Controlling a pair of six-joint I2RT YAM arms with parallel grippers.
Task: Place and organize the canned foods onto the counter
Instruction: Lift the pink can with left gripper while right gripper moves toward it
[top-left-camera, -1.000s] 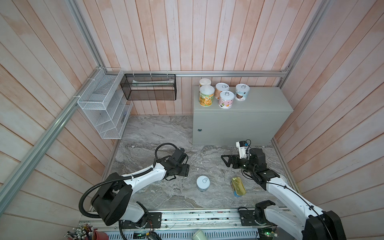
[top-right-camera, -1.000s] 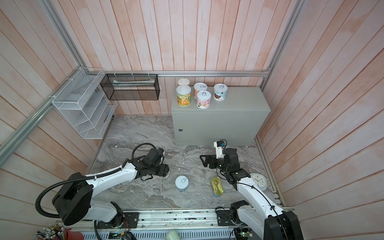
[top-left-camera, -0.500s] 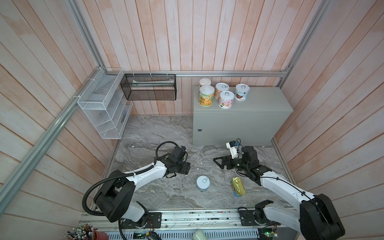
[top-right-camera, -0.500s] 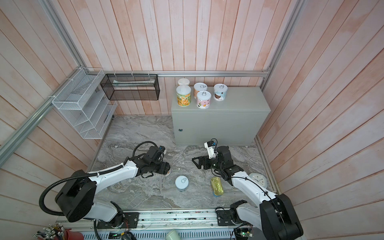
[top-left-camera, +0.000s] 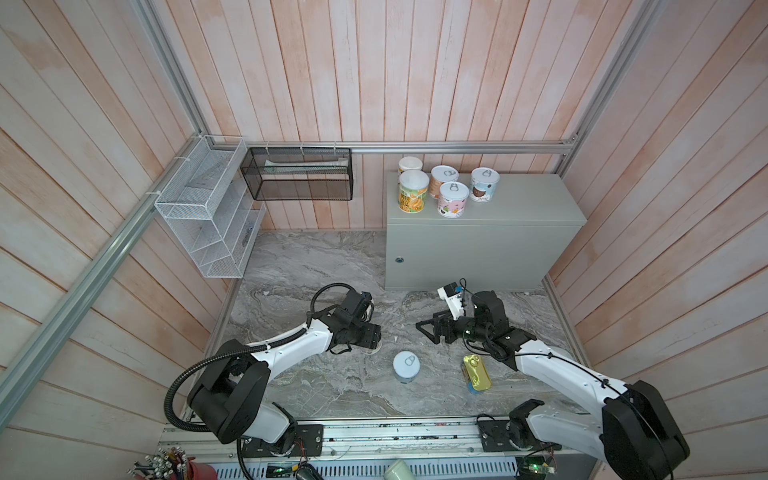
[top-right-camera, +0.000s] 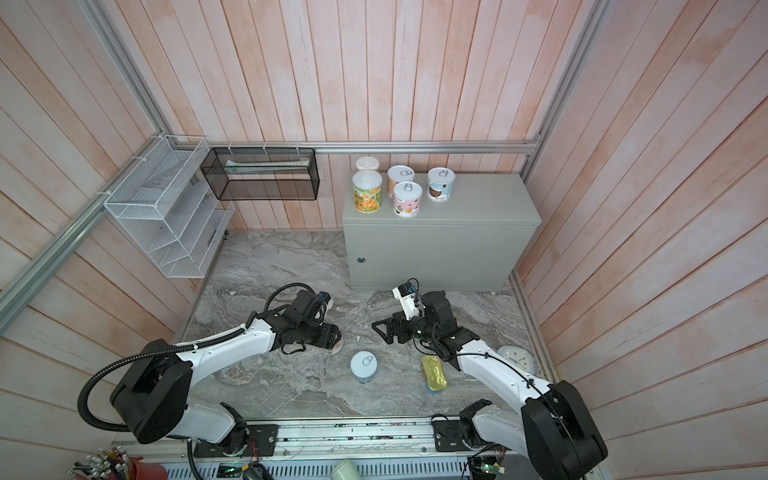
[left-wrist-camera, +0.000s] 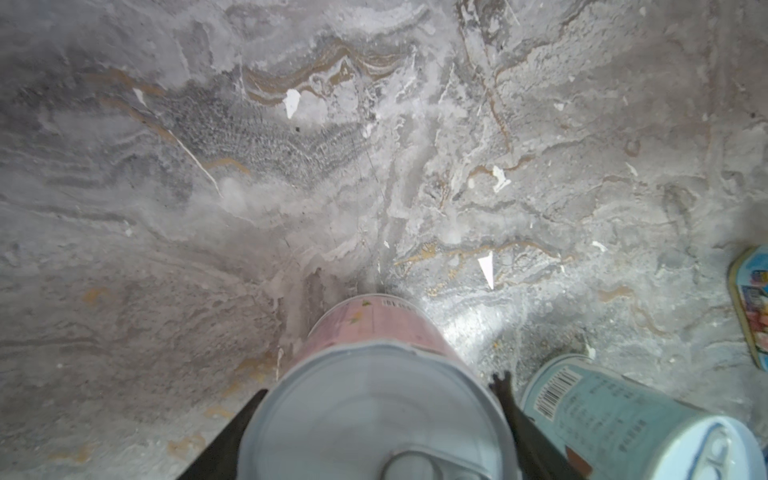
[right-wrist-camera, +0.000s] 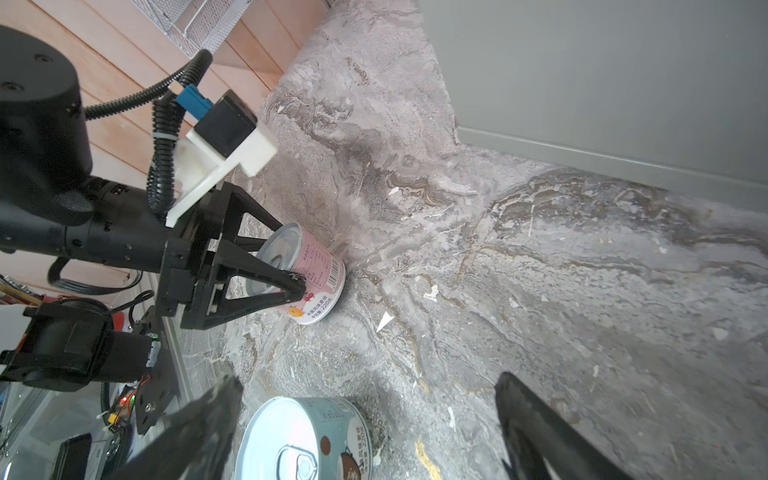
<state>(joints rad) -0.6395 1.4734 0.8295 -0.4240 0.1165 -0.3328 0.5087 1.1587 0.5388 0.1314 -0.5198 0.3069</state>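
Grey marble surface (top-left-camera: 316, 266) covers the cell floor. Counter (top-left-camera: 482, 245), a plain grey metal box, stands at the far right of it. White wire rack (top-left-camera: 208, 224) is on the left side, with the black mesh basket (top-left-camera: 297, 174) at the back, left of the counter. Left gripper (right-wrist-camera: 291, 257) is low over the marble, jaws drawn in part way and clamped on the pink can (left-wrist-camera: 374, 324), one finger on each side. The can is upright and appears to rest on the marble. Right gripper (top-left-camera: 426, 333) is spread wide with nothing in it, pointing toward the left one and apart from it. Five cans are grouped at the back left corner of the counter top: one yellow-green can, a white-topped can behind it and three pull-tab cans (top-left-camera: 453, 198). Blue can (top-left-camera: 406, 365) stands upright on the marble between the arms, near the pink can. Gold tin (top-left-camera: 477, 371) lies flat just beside the right arm (top-left-camera: 552, 370). Clock face (top-right-camera: 515, 358) lies on the marble at the right edge, seen in a top view.
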